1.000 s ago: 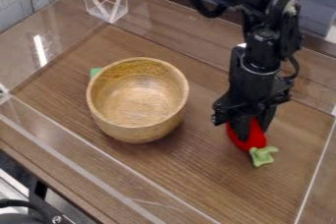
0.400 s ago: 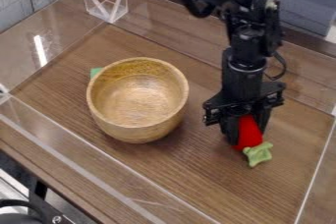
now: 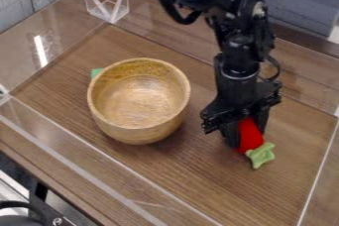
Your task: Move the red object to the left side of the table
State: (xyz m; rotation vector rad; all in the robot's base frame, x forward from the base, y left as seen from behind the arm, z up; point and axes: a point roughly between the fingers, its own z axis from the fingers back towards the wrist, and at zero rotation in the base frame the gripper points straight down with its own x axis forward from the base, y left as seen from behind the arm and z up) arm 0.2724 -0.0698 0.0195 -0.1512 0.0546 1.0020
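The red object, a small red toy fruit with a light green stem end, lies tilted on the brown table, right of the middle. My gripper points straight down over it. A dark finger stands on each side of the fruit's upper end, and the stem end rests on the wood. The fingers stand close to the fruit, but whether they press on it does not show.
A round light wooden bowl stands left of the gripper, with a small green thing peeking out behind its left rim. Low clear acrylic walls border the tabletop. A clear folded stand sits at the back left.
The arm has leaned and shifted slightly left. The red object has slid a little left with the gripper. The bowl has not moved.
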